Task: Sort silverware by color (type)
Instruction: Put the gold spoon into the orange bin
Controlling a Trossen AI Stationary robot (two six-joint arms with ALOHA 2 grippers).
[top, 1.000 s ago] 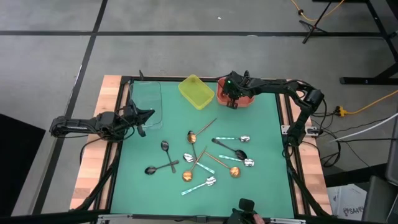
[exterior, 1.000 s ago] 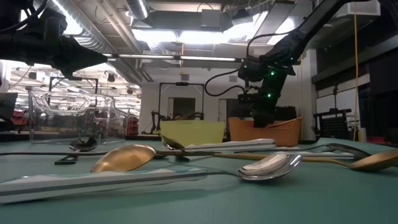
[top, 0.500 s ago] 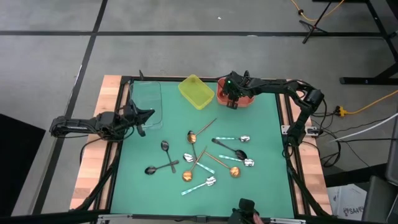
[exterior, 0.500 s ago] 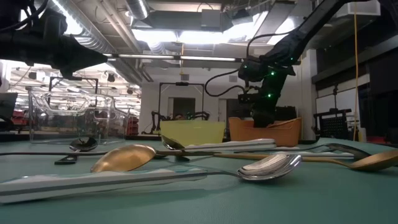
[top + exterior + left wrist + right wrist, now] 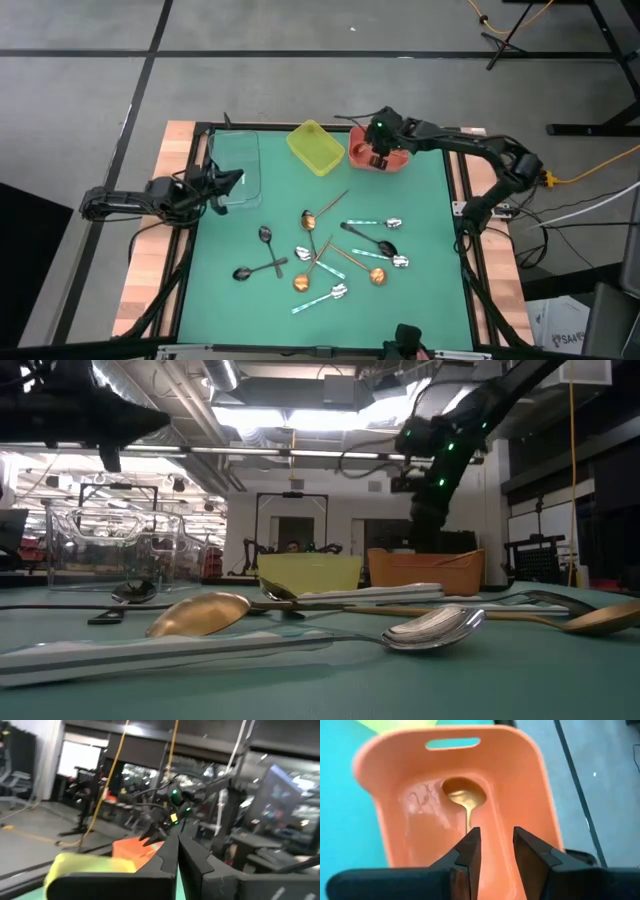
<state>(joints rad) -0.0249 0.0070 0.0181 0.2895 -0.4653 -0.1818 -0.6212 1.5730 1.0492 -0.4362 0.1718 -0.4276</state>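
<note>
Several spoons lie scattered on the green mat: copper-gold ones [image 5: 308, 217], black ones [image 5: 265, 235] and silver ones with teal handles [image 5: 385, 223]. One more copper-gold spoon [image 5: 465, 800] lies on the floor of the orange bin [image 5: 392, 158] at the far right. My right gripper [image 5: 378, 153] hangs open above that bin, pointing steeply down, with nothing between its fingers [image 5: 470, 847]. My left gripper [image 5: 236, 180] waits shut at the mat's left edge, beside the clear bin [image 5: 237, 160], and holds nothing.
A yellow bin [image 5: 316, 146] stands between the clear bin and the orange bin along the far edge. The mat's near strip holds no spoons, and its left part holds two crossed black ones. In the low view, a copper-gold spoon [image 5: 200, 612] and a silver spoon [image 5: 430, 628] lie nearest the camera.
My right gripper has risen straight up from the orange bin, leaving the copper-gold spoon on the bin's floor. My left gripper has tipped upward a little at the mat's left edge. The spoons on the mat have kept still.
</note>
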